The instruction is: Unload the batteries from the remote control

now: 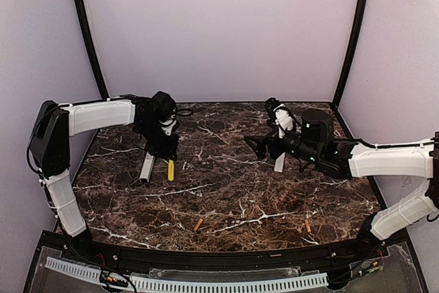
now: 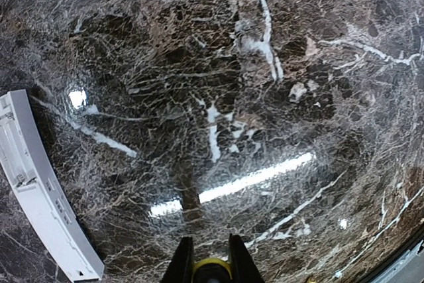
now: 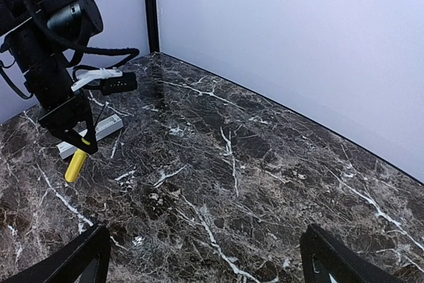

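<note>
Near the bottom edge of the overhead frame, 1 orange battery point(image 1: 198, 224) lay lower centre on the marble worktop point(image 1: 226, 197) and a second battery point(image 1: 308, 225) lower right, well apart. Left of centre, the remote control point(image 1: 147, 167) lay just beside a yellow-handled screwdriver point(image 1: 171, 170), which the left tool point(image 1: 168, 156) clamped. At centre right, the right tool point(image 3: 204, 246) stood wide open, holding nothing.
</note>
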Controlling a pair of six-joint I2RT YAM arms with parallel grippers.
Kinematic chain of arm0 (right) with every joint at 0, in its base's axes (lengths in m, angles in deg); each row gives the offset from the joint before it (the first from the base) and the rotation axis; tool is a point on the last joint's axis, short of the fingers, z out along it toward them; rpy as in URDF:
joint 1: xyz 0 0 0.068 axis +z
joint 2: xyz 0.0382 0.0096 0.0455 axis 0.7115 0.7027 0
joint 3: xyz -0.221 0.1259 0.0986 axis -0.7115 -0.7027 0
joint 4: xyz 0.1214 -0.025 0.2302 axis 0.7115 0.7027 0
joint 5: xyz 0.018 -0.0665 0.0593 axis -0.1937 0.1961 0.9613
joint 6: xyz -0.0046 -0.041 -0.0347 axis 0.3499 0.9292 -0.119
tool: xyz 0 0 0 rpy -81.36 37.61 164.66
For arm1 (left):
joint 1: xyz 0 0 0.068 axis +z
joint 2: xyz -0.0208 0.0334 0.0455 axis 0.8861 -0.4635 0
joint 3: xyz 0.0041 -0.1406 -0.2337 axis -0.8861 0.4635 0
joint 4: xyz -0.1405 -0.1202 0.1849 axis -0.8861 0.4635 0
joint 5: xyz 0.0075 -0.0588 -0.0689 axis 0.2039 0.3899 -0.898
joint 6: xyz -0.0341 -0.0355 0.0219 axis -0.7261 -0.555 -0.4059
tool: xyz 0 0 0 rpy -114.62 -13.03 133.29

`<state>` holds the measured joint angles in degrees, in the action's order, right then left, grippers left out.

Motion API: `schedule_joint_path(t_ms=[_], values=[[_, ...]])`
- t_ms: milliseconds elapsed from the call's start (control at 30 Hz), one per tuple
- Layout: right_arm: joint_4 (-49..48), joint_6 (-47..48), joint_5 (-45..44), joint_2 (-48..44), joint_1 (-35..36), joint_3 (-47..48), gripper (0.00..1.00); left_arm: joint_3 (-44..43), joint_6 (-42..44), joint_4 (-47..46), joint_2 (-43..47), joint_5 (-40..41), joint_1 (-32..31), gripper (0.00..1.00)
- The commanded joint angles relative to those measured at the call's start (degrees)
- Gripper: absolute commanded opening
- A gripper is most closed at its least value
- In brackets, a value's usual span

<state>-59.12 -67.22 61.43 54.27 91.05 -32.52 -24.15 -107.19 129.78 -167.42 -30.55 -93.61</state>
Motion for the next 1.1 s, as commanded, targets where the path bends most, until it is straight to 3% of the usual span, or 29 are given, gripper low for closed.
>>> schedule_joint_path(t_ms=[0,467,800,1067], values=[[-0.2,0.4,-1.5,-1.7,-0.5,-1.4,0.99,-2.4,1.3,4.9,-2.3,3.0,0.4,0.00],[-0.7,0.4,-1.8,-3.0,-1.4,-3.1,0.99,-1.7,1.6,2.9,-8.2,6.6,1.7,0.04],[-1.0,0.4,-1.7,-3.4,-1.7,-3.8,0.99,0.1,1.5,-1.2,-8.5,7.1,2.0,0.39],[-1.0,0.4,-2.1,-3.9,-1.9,-4.1,0.99,0.4,1.6,-3.0,-6.8,8.8,2.0,0.50]])
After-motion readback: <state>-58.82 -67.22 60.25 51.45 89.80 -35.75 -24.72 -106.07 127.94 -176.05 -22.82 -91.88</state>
